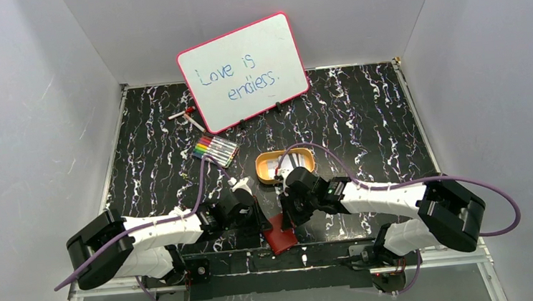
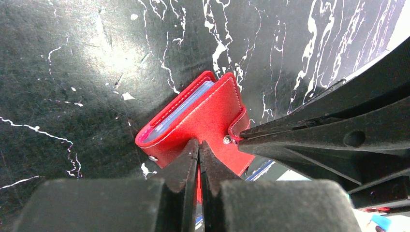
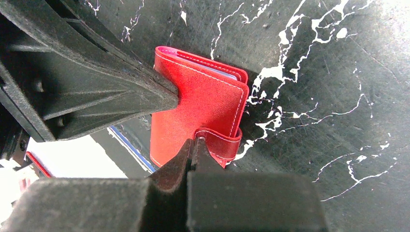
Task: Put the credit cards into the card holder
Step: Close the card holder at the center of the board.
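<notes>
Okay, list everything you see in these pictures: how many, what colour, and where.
whiteboard: one, white with pink frame, propped at the far edge
marker set: one pack, mixed colours, in front of the whiteboard
loose marker: at least one, white and red, left of the whiteboard
tray: one, orange, mid-table
cards: count unclear, pale, in the tray
card holder: one, red, near edge, between the grippers
table: one, black with white veins
left gripper: shut on the card holder's cover
right gripper: shut on its snap tab
</notes>
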Controlling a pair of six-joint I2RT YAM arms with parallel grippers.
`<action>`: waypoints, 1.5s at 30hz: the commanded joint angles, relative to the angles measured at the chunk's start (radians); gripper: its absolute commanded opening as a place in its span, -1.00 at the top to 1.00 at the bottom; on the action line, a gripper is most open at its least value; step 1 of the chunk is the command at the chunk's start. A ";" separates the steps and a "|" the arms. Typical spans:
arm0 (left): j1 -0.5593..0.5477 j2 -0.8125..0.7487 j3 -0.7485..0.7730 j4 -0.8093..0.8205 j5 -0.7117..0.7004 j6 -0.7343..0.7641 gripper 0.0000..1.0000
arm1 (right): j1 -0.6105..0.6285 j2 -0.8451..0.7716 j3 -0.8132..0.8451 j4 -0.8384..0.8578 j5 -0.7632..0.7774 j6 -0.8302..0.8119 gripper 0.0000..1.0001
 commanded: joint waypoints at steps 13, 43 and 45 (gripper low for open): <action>0.011 0.045 0.014 -0.027 -0.008 0.003 1.00 | 0.020 0.019 0.060 -0.054 0.059 -0.037 1.00; 0.014 0.064 0.013 -0.031 -0.008 -0.010 1.00 | 0.080 0.046 0.109 -0.132 0.151 -0.062 1.00; 0.014 0.064 0.013 -0.031 -0.008 -0.010 1.00 | 0.081 0.049 0.108 -0.128 0.146 -0.061 1.00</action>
